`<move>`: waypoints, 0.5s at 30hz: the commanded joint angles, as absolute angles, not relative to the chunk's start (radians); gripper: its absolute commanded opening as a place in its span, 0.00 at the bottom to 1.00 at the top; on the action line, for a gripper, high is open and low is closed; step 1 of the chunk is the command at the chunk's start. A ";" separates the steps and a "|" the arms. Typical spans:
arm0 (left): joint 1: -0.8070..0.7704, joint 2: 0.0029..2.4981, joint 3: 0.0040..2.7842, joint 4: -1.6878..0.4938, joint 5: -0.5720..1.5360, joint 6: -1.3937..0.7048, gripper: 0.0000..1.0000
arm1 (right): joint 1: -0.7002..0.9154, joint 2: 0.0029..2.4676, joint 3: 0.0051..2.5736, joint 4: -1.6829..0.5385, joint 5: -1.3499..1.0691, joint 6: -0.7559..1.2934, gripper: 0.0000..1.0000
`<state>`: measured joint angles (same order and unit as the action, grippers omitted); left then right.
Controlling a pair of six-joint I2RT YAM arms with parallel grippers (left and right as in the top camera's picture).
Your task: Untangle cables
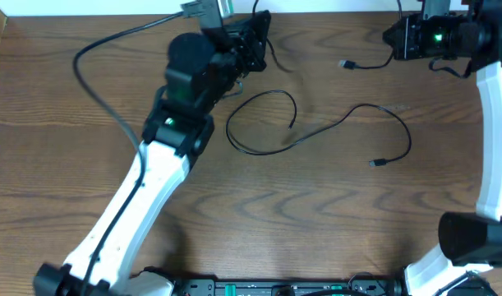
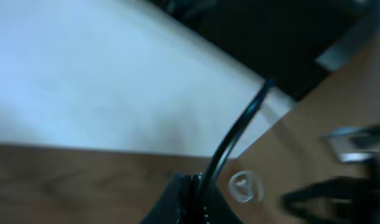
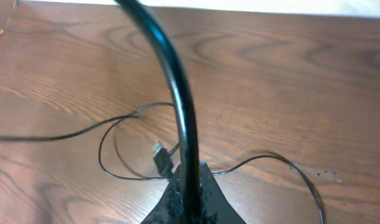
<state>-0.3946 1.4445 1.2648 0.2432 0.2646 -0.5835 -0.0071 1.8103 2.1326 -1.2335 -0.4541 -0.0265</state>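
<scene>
— Cables (image 1: pixel 370 105) first: where do they lie?
— One lies loose on the counter (image 1: pixel 300 230), near the middle. It curls into a loop (image 1: pixel 231 131), then arches off to the right and ends in a small plug (image 1: pixel 375 163) flat on the wood.
— And the rest?
— The right hand (image 3: pixel 188 190), over the far right part of the counter, is closed on a black strand (image 3: pixel 180 93) that rises from between its fingers. In the overhead view that strand leaves the hand and ends in a second plug (image 1: pixel 347 63) hanging in the air, well apart from the loop.
— What about the left hand (image 2: pixel 199 190)?
— It sits at the far edge, beyond the loop, pinched shut on another black cord (image 2: pixel 235 129) that runs up and away from its fingers. Its own view is blurred, so I cannot tell where that cord leads.
— Are the two held pieces one cable?
— I cannot tell.
</scene>
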 commanded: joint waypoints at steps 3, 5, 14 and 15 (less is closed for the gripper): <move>-0.393 1.406 1.276 0.271 0.276 -0.570 0.07 | -0.005 1.898 2.139 -1.253 -0.528 -0.070 0.01; -0.393 1.404 1.276 0.288 0.277 -0.570 0.07 | -0.002 1.927 2.139 -1.261 -0.557 -0.089 0.02; -0.393 1.404 1.276 0.356 0.276 -0.581 0.07 | 0.037 2.050 2.139 -1.377 -0.569 -0.241 0.15; -0.393 1.403 1.276 0.367 0.276 -0.581 0.08 | 0.043 2.063 2.139 -1.390 -0.569 -0.258 0.18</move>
<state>-0.3946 1.4120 1.2648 0.3405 0.2646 -0.5797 0.0181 2.0220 2.1323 -1.3632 -0.5434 -0.1608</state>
